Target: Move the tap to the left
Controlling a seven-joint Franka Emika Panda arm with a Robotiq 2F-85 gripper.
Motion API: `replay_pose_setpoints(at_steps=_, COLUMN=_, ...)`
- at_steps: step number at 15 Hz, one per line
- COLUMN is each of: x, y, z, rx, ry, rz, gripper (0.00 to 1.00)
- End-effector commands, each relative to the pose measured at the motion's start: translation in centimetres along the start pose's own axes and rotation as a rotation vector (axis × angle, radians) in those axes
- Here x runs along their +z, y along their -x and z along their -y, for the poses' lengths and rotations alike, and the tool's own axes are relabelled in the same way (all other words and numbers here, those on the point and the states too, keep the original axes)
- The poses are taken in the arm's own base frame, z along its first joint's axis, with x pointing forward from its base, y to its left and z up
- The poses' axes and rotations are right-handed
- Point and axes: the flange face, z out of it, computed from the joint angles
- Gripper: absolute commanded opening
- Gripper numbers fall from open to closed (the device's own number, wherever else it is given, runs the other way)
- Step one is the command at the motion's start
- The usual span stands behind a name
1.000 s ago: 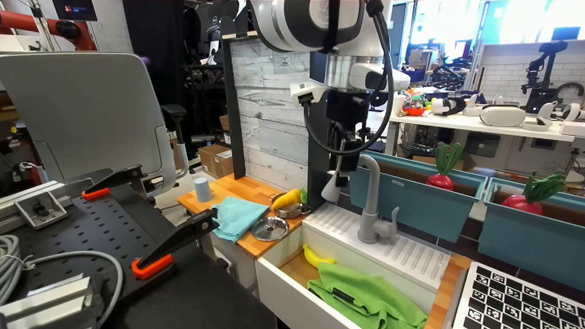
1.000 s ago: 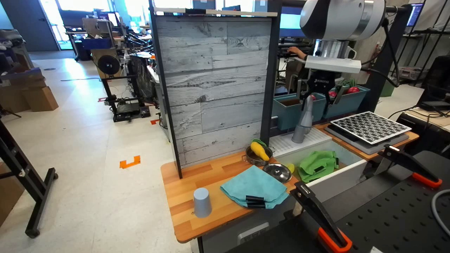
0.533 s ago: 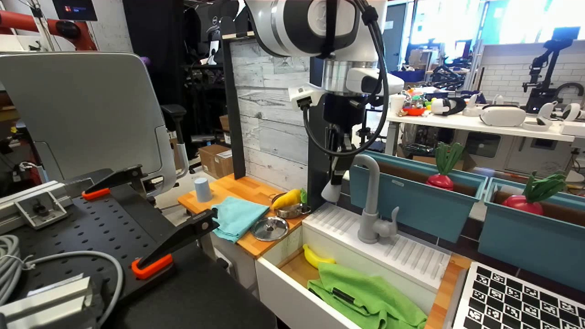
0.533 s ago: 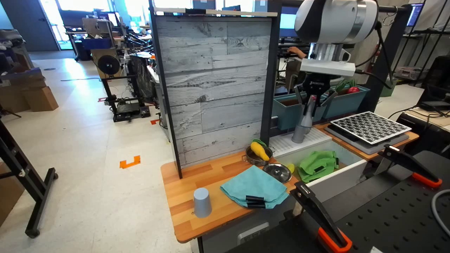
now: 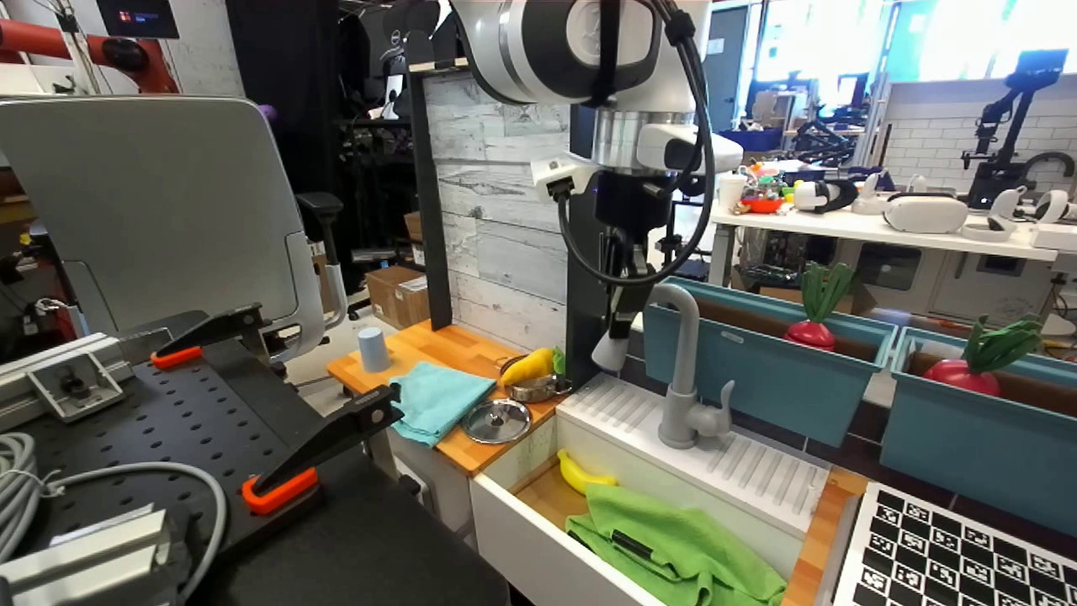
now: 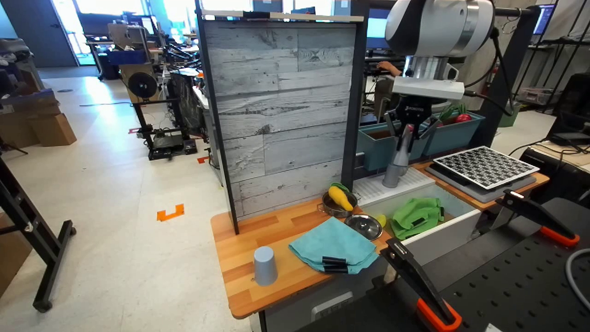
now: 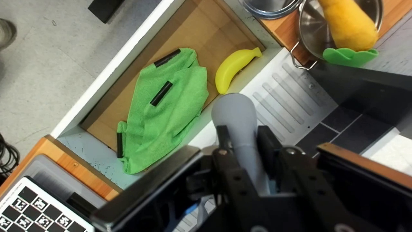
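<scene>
As the grey tap (image 5: pixel 685 362) stands upright, fingers (image 7: pixel 267 141) pinch its spout (image 7: pixel 245 145), flared end (image 7: pixel 234 111) below them.

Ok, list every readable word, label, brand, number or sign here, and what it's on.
"ROBOTIQ", slightly blurred: on the gripper, in an exterior view.
Too small to read: monitor, cardboard box label, clamp marking.
ChArUco board: coded marker patterns, no readable words.

We count one grey tap (image 7: pixel 235 112), clasped by the gripper (image 7: pixel 243 133); in the sink (image 7: pixel 201 33), green cloth (image 7: pixel 175 108), yellow banana (image 7: pixel 232 68).
</scene>
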Motion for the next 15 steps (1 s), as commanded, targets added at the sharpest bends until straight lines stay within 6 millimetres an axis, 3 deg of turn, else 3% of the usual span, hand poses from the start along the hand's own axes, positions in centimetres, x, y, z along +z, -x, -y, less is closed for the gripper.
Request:
replay_pose_setpoints(at_steps=1, x=0.0, y=-0.1, z=2.3, rx=-0.014, ry=-0.004, rz=-0.011, gripper=0.06)
replay_pose_setpoints(at_steps=5, x=-0.7, y=0.4, z=4.3, rx=-0.024, ry=-0.013, rz=-0.019, gripper=0.06)
replay_pose_setpoints(at_steps=15, x=-2.4, y=-0.3, z=6.0, rx=-0.036, ry=-0.005, rz=-0.025, gripper=0.06)
